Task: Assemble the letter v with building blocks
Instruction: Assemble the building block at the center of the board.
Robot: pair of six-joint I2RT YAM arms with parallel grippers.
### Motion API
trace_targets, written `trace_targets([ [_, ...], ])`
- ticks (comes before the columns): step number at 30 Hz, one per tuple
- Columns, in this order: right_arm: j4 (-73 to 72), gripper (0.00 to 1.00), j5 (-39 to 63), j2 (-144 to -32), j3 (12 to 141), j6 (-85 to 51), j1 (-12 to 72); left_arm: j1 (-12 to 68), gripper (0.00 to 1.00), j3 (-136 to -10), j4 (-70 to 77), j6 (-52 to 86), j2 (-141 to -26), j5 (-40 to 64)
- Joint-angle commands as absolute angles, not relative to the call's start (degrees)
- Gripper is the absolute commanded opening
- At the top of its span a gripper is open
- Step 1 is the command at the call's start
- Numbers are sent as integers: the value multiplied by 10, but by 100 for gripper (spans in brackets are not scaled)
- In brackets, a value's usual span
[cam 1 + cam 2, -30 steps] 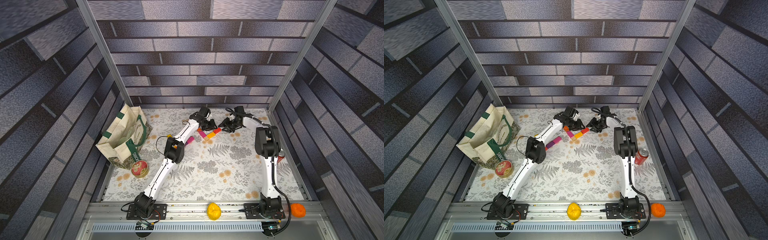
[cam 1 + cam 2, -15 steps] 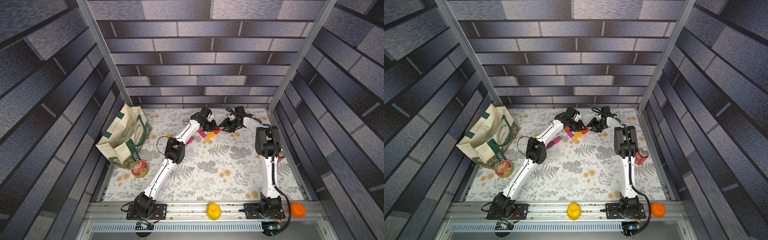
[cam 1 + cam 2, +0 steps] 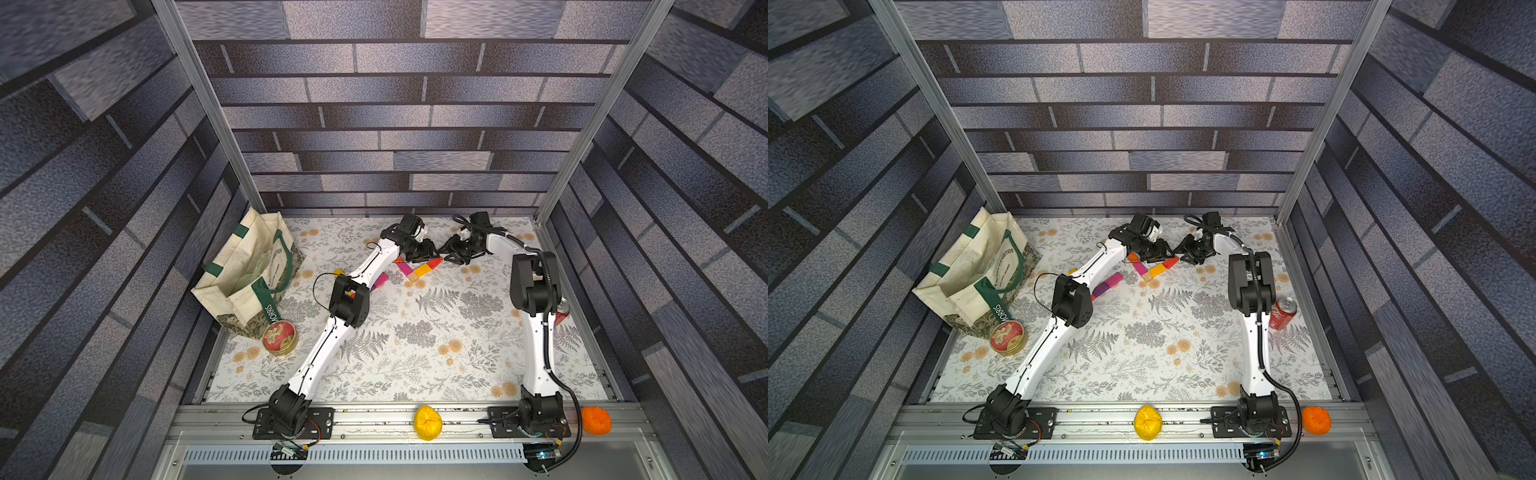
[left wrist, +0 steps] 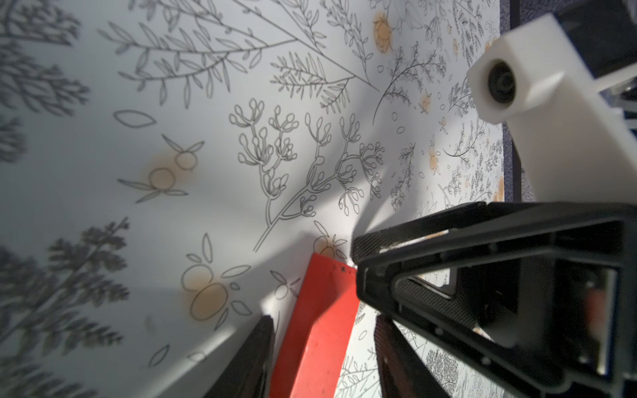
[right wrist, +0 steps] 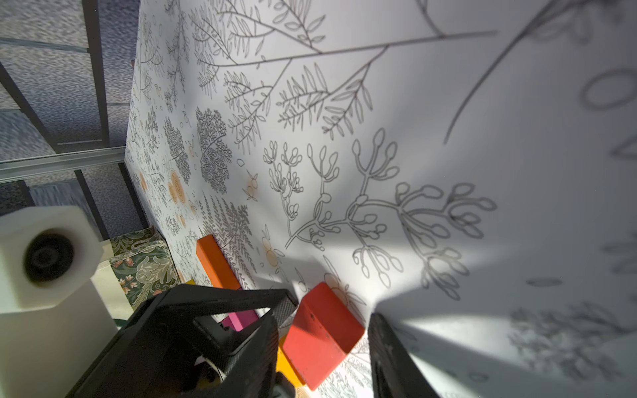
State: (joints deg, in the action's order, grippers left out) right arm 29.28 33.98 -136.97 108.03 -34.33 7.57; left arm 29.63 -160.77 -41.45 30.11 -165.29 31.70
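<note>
On the floral counter (image 3: 415, 353) we see the v (image 3: 422, 270) of blocks lying near the back wall, where the two arms meet. The left jaws and the right jaws both stand part-open astride its red block (image 4: 317, 327), one from each end, with gaps on either side.

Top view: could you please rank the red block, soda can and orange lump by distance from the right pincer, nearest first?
1. Red block, at the right pincer.
2. Soda can, farther right, mid-depth.
3. Orange lump, front right corner.
</note>
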Motion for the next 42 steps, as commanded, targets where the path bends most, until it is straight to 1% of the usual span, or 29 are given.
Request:
trace_targets([
  [1,309,45,333,-1399,1095,-351,72,285,50,-1613,-442,297,-1651,291],
  [7,298,43,342,-1407,1096,-362,71,280,50,-1612,-446,295,-1645,287],
  [12,290,38,345,-1408,1088,-367,72,277,47,-1612,-450,293,-1641,286],
  [18,285,35,343,-1399,1069,-368,73,275,47,-1612,-454,290,-1636,284],
  [22,285,34,343,-1393,1058,-366,72,275,47,-1611,-457,289,-1637,285],
  [42,276,33,339,-1368,1013,-366,73,276,45,-1612,-465,285,-1636,284],
])
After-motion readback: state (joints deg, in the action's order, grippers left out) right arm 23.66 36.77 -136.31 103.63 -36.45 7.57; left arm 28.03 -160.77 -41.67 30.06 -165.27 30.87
